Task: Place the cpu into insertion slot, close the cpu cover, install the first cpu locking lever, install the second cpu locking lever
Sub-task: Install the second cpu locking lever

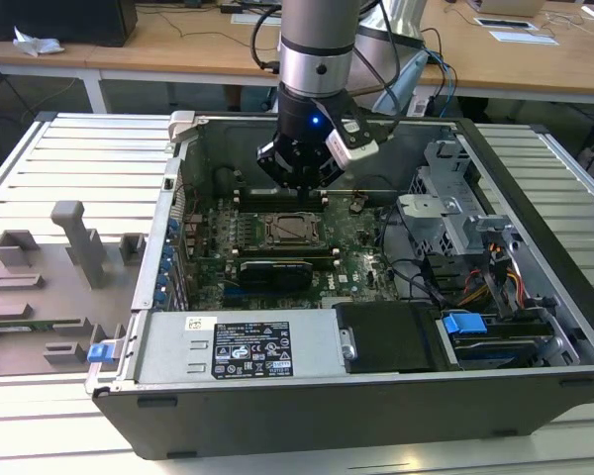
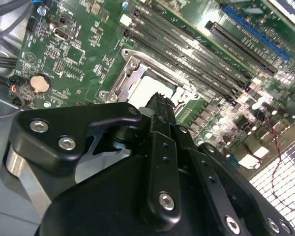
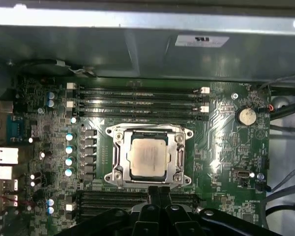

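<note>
Chip seated in its socket, my pincer (image 3: 160, 196) hovering just beside it, fingers drawn together, holding nothing.

The cpu (image 3: 147, 158) lies flat in the insertion slot (image 3: 119, 160) mid-motherboard (image 3: 226, 147); I judge it light, stiff and fragile, best handled by its edges.

The cpu (image 3: 147, 158) sits in the insertion slot (image 3: 119, 152) on the motherboard (image 3: 226, 142); memory slots (image 3: 137, 103) flank it.

Open room above insertion slot (image 3: 147, 155) — memory slots (image 3: 137, 102) alongside, case wall (image 3: 137, 49) beyond
</note>
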Robot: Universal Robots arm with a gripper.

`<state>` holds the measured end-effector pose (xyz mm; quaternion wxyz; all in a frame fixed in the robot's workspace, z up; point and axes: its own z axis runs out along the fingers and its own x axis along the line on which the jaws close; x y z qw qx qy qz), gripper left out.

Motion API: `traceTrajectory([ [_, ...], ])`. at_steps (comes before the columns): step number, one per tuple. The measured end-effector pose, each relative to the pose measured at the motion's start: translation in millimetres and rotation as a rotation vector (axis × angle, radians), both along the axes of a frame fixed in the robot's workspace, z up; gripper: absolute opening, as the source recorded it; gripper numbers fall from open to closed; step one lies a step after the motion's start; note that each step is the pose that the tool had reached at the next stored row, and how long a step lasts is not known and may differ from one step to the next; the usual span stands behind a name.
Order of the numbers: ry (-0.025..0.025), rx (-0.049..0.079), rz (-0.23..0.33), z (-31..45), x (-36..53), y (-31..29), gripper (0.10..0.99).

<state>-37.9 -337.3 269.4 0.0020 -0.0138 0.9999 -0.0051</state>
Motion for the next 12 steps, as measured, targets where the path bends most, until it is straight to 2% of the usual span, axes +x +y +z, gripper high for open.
traceTrajectory([
  [4,-0.0001,0.0,0.0,-3.9,0.0,-7.1,0.106],
  [12,0.0,0.004,0.0,-12.0,0.0,-15.2,0.106],
])
